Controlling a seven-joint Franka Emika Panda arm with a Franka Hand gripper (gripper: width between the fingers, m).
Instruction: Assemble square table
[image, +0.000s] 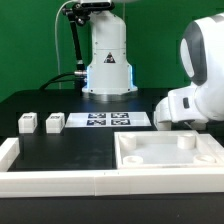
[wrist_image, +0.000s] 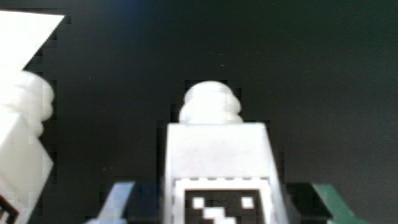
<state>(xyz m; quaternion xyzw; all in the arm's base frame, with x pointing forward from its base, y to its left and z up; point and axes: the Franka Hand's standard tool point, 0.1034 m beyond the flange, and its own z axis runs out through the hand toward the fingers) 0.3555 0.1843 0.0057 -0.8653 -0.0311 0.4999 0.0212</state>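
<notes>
Found the hand (wrist_image: 221, 205) set narrow, its dark fingers (wrist_image: 128, 203) pressed flat on both sides of a white leg (wrist_image: 217, 140). Saw the leg's black-and-white tag (wrist_image: 224, 203) facing the wrist camera between the fingers, and its rounded tip pointing away over the black worktop (wrist_image: 285, 60). Could not tell whether the leg sat on the worktop or hung clear of it. Noted another white part (wrist_image: 22, 125) near the leg but apart from it, with black showing between. Could not tell what that part was.

In the exterior view, could not see the hand or the leg behind the arm's white casing (image: 195, 80). Placed that casing just beyond the far rim of the square slab (image: 160, 158), toward the exterior view's right. Saw the square slab lying flat on the worktop, raised rim upward, just behind the front border bar (image: 60, 182). Spotted a first spare leg (image: 27, 123) and a second spare leg (image: 53, 123) just beside it, both well to the exterior view's left of the square slab. Saw the marker board (image: 104, 120) lying flat beyond the square slab's far rim, between the spare legs and the casing.
</notes>
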